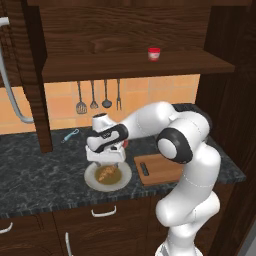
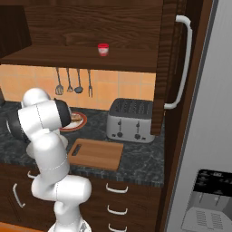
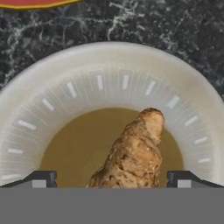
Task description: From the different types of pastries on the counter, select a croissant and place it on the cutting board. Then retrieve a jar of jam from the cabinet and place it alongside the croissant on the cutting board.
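Pincer (image 3: 112, 179) jaws wide apart, straddling the croissant (image 3: 133, 153) from above, nothing clamped yet. Tips sit either side of the pastry's lower half, so the spread looks chosen to clear its width before closing. Croissant lies on a pale plate (image 1: 92, 181) with a brown centre, on the countertop (image 1: 40, 175) just left of the cutting board (image 1: 162, 169). Board is bare, slot handle towards the plate: short carry once gripped. Jar of jam (image 1: 154, 54) sits on the cabinet (image 1: 125, 65) open shelf, untouched; second half of the job. Red-rimmed plate (image 2: 74, 121) behind holds the other pastry, I think; too hidden to confirm. Risk: croissant lies at a slant to the jaws, may rotate on closing.
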### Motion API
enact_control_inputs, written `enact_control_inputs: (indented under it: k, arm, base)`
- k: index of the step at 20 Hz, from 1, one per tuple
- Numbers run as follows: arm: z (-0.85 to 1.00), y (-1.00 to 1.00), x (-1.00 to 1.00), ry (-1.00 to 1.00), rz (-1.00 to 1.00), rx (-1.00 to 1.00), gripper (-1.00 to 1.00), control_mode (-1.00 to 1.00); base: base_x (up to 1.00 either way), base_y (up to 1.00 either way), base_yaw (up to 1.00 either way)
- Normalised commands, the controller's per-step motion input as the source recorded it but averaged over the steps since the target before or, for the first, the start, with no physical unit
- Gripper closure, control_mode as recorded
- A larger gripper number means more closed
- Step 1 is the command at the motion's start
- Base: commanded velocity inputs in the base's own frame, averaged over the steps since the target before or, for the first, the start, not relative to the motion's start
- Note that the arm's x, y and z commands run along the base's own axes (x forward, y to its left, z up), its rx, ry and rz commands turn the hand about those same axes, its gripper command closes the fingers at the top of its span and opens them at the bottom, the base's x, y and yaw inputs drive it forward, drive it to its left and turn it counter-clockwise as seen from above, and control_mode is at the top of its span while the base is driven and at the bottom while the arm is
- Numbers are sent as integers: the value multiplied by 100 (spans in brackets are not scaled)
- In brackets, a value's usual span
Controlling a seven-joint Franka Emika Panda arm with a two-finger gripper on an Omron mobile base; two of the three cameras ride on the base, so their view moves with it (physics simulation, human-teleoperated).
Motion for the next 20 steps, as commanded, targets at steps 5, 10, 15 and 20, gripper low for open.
enact_control_inputs:
  k: [5,10,15,20]
  arm:
    - [-16,0,0,0,0,0,-100,-100]
    - [-18,0,0,0,0,0,-100,-100]
    - [-9,0,0,0,0,0,100,-100]
    - [-2,-1,0,0,0,0,100,-100]
  base:
    - [0,0,0]
    - [0,0,0]
    - [0,0,0]
    - [0,0,0]
